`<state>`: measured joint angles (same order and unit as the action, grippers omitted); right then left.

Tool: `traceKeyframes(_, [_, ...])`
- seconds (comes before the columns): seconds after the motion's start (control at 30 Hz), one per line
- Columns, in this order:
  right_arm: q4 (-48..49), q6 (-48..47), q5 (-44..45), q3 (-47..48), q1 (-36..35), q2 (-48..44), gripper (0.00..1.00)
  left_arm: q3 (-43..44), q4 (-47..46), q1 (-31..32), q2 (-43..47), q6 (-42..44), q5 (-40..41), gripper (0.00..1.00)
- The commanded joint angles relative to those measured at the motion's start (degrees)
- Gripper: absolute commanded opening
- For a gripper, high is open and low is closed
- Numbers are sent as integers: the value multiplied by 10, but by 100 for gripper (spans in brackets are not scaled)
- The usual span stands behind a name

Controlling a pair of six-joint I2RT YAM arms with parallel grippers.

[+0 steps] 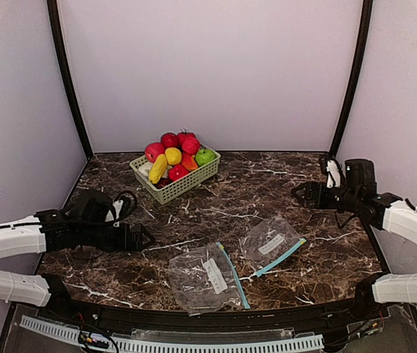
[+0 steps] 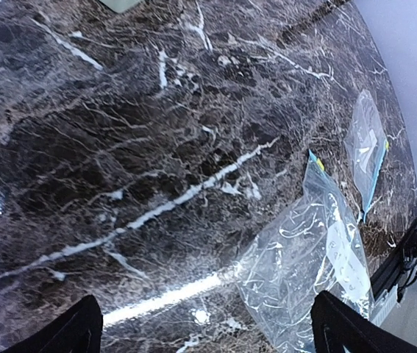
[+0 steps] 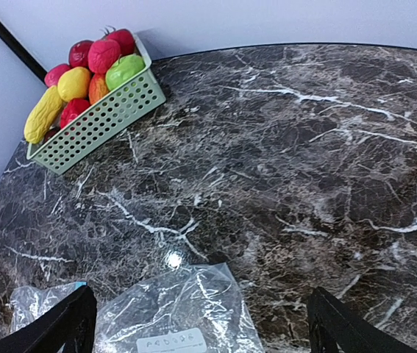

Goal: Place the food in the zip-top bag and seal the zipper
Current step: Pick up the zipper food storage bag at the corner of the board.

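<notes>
Table (image 1: 267, 184): smooth glossy dark marble look. L bag (image 1: 207, 278) by L claw (image 1: 146, 237), R bag (image 1: 269, 243) by R claw (image 1: 298, 195): clear crinkly shiny plastic. Basket (image 1: 186, 187) beyond L claw: matt perforated plastic; food (image 1: 171, 154) glossy.

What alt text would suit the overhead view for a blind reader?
A green basket of toy fruit stands at the back of a marble table. Two clear zip-top bags lie empty in front, between the open left tool and open right tool.
</notes>
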<state>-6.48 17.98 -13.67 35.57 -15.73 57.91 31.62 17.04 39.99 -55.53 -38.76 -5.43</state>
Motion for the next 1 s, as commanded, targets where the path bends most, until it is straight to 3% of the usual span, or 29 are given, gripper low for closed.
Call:
traceKeyframes(0.0, [30,17,-11,9,-38,7,97,-22,-46,61,-27,-74,-21,100])
traceKeyframes(0.4, [62,27,1,19,-75,36,97,-25,-136,97,-110,-107,-123,100])
traceKeyframes(0.47, [78,19,0,25,-76,42,97,-25,-163,97,-131,-109,-132,90])
traceKeyframes(0.5, [80,17,0,30,-77,46,97,-24,-166,99,-149,-111,-139,78])
traceKeyframes(0.57, [80,15,-1,36,-78,52,97,-20,-192,102,-172,-117,-141,68])
traceKeyframes(0.7, [91,16,-3,33,-81,56,96,2,-200,110,-208,-108,-141,59])
traceKeyframes(0.97, [99,21,1,18,-83,53,96,24,-185,116,-255,-85,-127,53])
